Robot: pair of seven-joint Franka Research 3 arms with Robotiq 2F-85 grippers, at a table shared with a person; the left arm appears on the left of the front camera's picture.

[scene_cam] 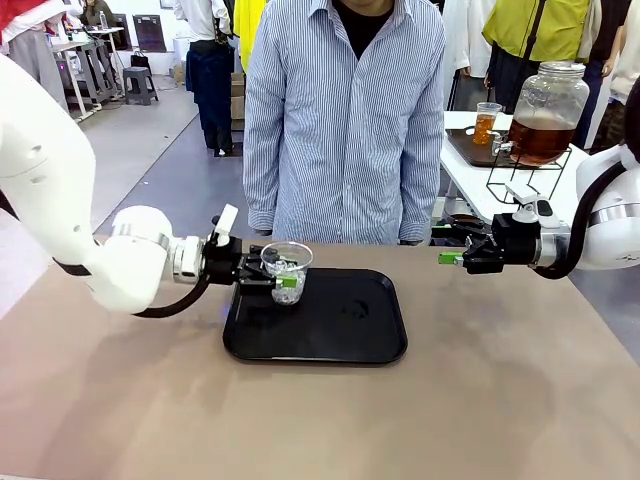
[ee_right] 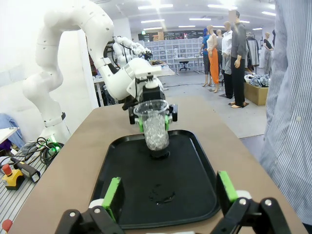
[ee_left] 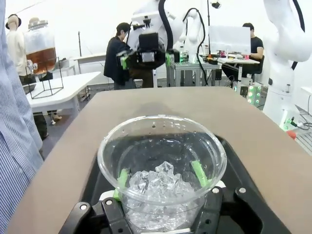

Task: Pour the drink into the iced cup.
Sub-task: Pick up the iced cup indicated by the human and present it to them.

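Observation:
The iced cup [scene_cam: 286, 268], clear plastic with ice cubes in its lower half, is held upright just above the left end of the black tray [scene_cam: 370, 340]. My left gripper [scene_cam: 283, 278] is shut on it, one green pad on each side of the cup [ee_left: 161, 146]. The right wrist view shows the cup [ee_right: 153, 126] from across the tray [ee_right: 141, 185]. The drink [scene_cam: 540, 140], amber liquid, fills a glass dispenser jar on the white side table at the back right, seen far off as the drink [ee_left: 41, 56]. My right gripper [scene_cam: 445, 245] hovers open to the right of the tray, holding nothing.
A person in a striped shirt [scene_cam: 345, 120] stands at the table's far edge, right behind the tray. A small cup of amber liquid [scene_cam: 485, 125] sits beside the jar on a dark tray. The brown tabletop [scene_cam: 500, 400] lies bare in front and to the right.

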